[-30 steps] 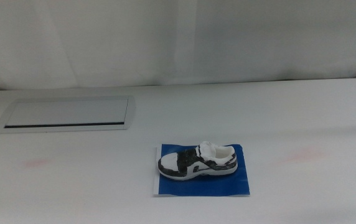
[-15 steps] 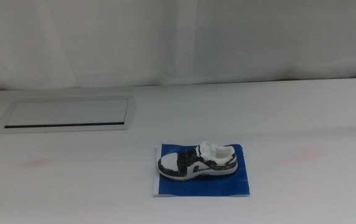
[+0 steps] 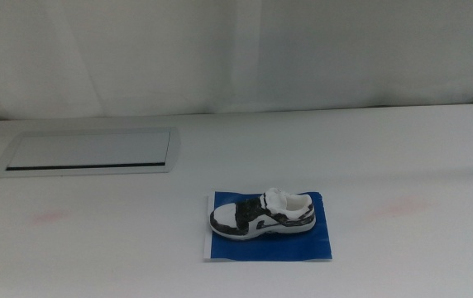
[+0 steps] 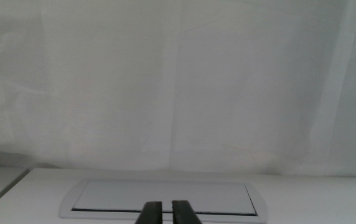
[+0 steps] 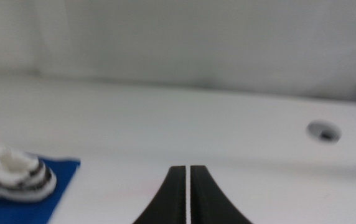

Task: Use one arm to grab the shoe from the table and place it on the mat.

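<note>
The shoe [image 3: 263, 215], white with black patches, lies on its sole on the dark blue mat [image 3: 319, 244] at the front middle of the white table [image 3: 369, 157], toe pointing left. Neither arm shows in the middle view. The right wrist view shows the shoe's heel end [image 5: 13, 174] on the mat [image 5: 63, 171], well away from my right gripper [image 5: 188, 171], whose jaws are shut and empty. My left gripper [image 4: 166, 206] is shut and empty, facing the grey panel, far from the shoe.
A grey metal-framed panel [image 3: 88, 151] is set into the table at the back left; it also shows in the left wrist view [image 4: 165, 198]. A round hole [image 5: 323, 130] sits at the table's right edge. Faint pink smudges [image 3: 50, 218] mark the tabletop. A white curtain hangs behind.
</note>
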### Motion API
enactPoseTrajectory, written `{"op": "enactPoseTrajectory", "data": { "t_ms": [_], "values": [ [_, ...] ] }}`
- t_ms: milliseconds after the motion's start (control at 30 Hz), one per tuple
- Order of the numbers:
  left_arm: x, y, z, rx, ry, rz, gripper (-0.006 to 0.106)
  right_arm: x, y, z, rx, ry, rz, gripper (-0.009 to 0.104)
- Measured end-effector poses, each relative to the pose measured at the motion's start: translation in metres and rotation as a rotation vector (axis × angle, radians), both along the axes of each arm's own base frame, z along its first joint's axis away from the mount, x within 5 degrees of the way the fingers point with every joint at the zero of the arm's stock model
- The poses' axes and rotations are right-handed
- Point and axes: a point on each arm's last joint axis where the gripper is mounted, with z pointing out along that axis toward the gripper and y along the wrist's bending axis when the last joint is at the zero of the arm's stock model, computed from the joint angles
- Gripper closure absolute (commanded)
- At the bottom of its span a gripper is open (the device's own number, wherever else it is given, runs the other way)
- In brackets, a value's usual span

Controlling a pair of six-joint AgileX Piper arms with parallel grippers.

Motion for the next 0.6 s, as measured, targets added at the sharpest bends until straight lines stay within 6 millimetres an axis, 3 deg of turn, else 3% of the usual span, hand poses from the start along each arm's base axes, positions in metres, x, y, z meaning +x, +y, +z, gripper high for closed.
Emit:
{"op": "enactPoseTrajectory", "data": {
  "t_ms": [100, 200, 300, 600],
  "values": [
    [0.000, 0.000, 0.000, 0.000, 0.000, 0.000, 0.103, 0.005, 0.003, -0.038, 0.004, 0.014, 0.011, 0.098],
    [0.000, 0.000, 0.000, 0.000, 0.000, 0.000, 0.103, 0.006, 0.004, -0.060, 0.036, 0.011, 0.008, 0.098],
    [0.000, 0.000, 0.000, 0.000, 0.000, 0.000, 0.103, 0.006, 0.004, -0.074, 0.117, 0.029, -0.017, 0.098],
    [0.000, 0.000, 0.000, 0.000, 0.000, 0.000, 0.103, 0.001, 0.006, -0.110, 0.130, -0.006, 0.021, 0.098]
  ]
}}
